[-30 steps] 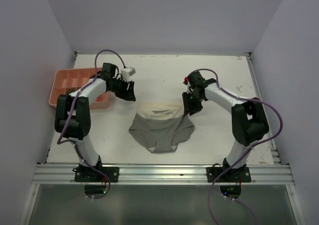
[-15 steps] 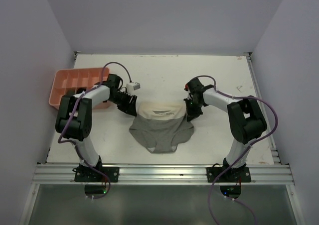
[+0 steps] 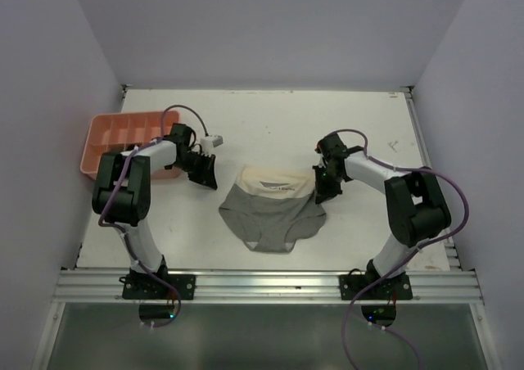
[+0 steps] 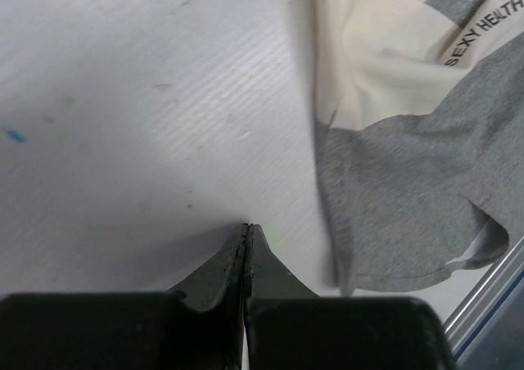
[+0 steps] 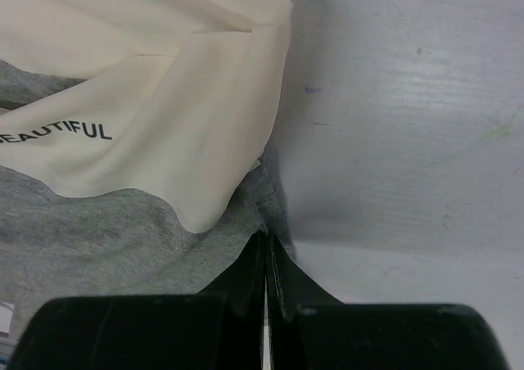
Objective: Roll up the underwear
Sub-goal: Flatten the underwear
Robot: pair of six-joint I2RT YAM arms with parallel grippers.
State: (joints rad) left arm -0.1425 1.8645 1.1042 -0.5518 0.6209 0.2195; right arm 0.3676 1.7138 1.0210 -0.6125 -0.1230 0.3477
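Looking down each wrist camera, you get detail the overhead view cannot give. Your left pincer [image 4: 247,231] has its tips pressed together on bare white surface [image 4: 123,100], with the underwear [image 4: 409,173] lying off to one side and clearly apart from it. Your right pincer [image 5: 266,243] is also closed tight, but its tips sit right at the grey hem of the underwear [image 5: 123,223], just below the cream waistband. You cannot tell from this view whether any cloth is caught between them. Black lettering on the waistband is readable only in these close views.

From above, you see the layout instead. The underwear [image 3: 270,214] lies flat in the middle of the surface [image 3: 270,124], between the two arms. Its narrow crotch end points toward the arm bases, and its cream waistband lies on the far side. Its long axis runs left to right along that band. The left pincer [image 3: 208,180] sits near its left side, and the right pincer [image 3: 321,196] touches its right edge. Farther back on the left stands a pink tray [image 3: 92,141].
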